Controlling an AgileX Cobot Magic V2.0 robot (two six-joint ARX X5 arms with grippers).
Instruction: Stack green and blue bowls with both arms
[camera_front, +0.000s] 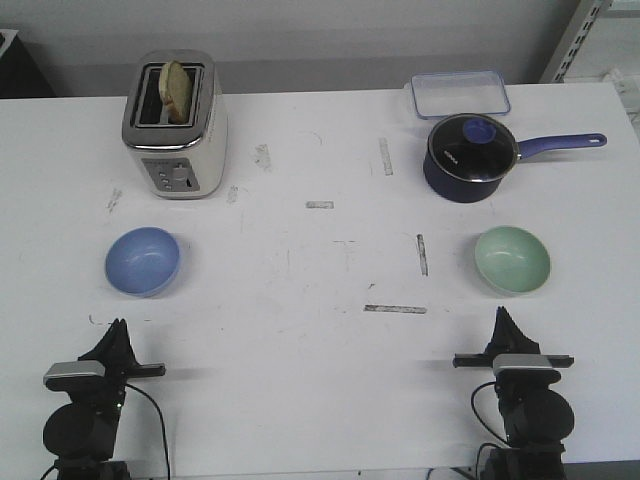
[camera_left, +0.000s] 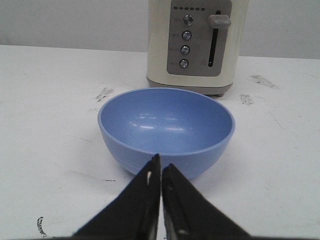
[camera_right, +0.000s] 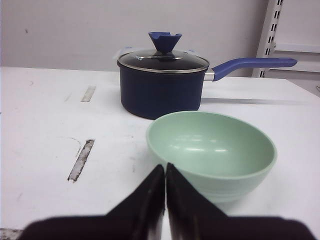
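Note:
The blue bowl (camera_front: 143, 260) stands upright and empty on the white table's left side; it also shows in the left wrist view (camera_left: 166, 129). The green bowl (camera_front: 512, 259) stands upright and empty on the right side, also seen in the right wrist view (camera_right: 212, 151). My left gripper (camera_front: 118, 327) is shut and empty, just in front of the blue bowl, its tips (camera_left: 160, 161) short of the near wall. My right gripper (camera_front: 499, 314) is shut and empty, in front of the green bowl, its tips (camera_right: 165, 167) at the bowl's near left side.
A cream toaster (camera_front: 176, 123) with a slice of bread stands at the back left, behind the blue bowl. A dark blue saucepan (camera_front: 471, 156) with a glass lid and long handle stands behind the green bowl. A clear plastic container (camera_front: 458, 94) lies at the far edge.

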